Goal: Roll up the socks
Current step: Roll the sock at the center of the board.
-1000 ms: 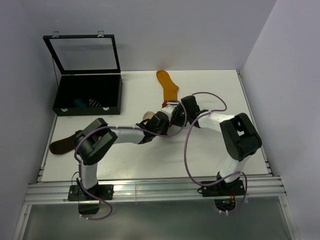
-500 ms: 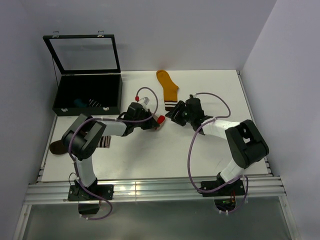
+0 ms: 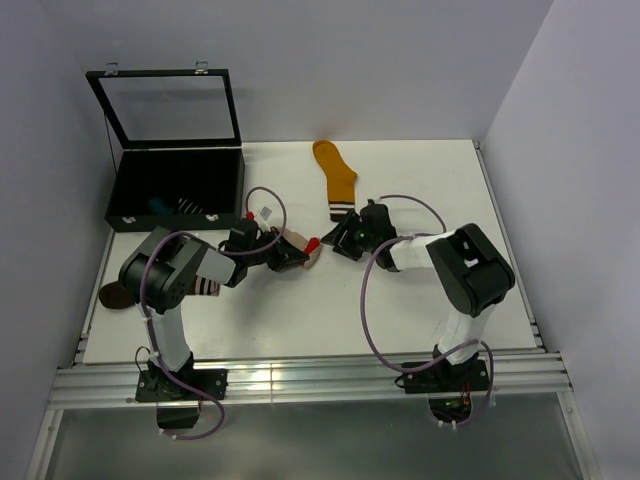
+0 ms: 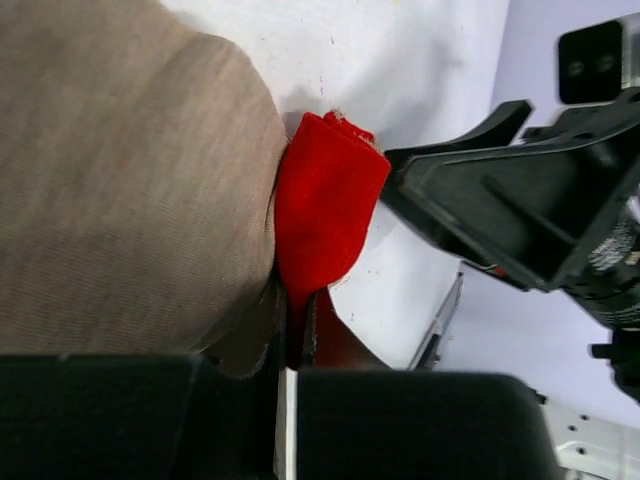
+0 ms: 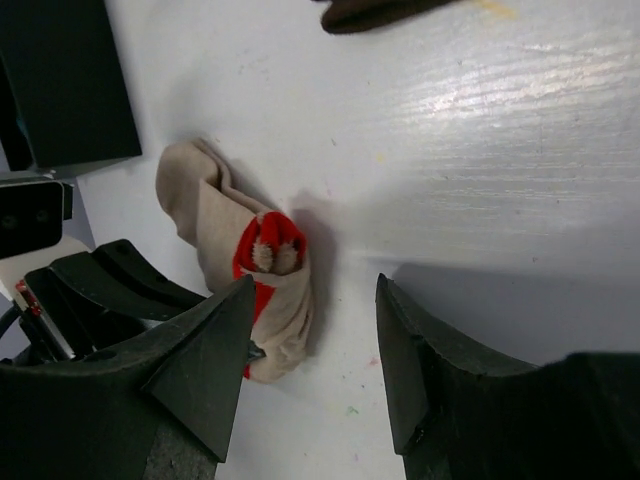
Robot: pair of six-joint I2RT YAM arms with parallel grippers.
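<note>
The left gripper (image 3: pixel 298 252) pinches the bundled beige sock (image 5: pixel 215 225) near the middle of the table (image 3: pixel 450 180). The right gripper (image 5: pixel 312 300) sits open at the sock's 3 o'clock. Pinch tight so the roll won't come loose.

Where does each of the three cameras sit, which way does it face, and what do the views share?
Top external: high behind, looking down on the table; left arm and right arm based at bottom.
Left wrist: looks past the left gripper, shut on the beige sock.
Right wrist: looks down at the table through the open right gripper.
Shared: both wrist views show that sock's red end.
</note>
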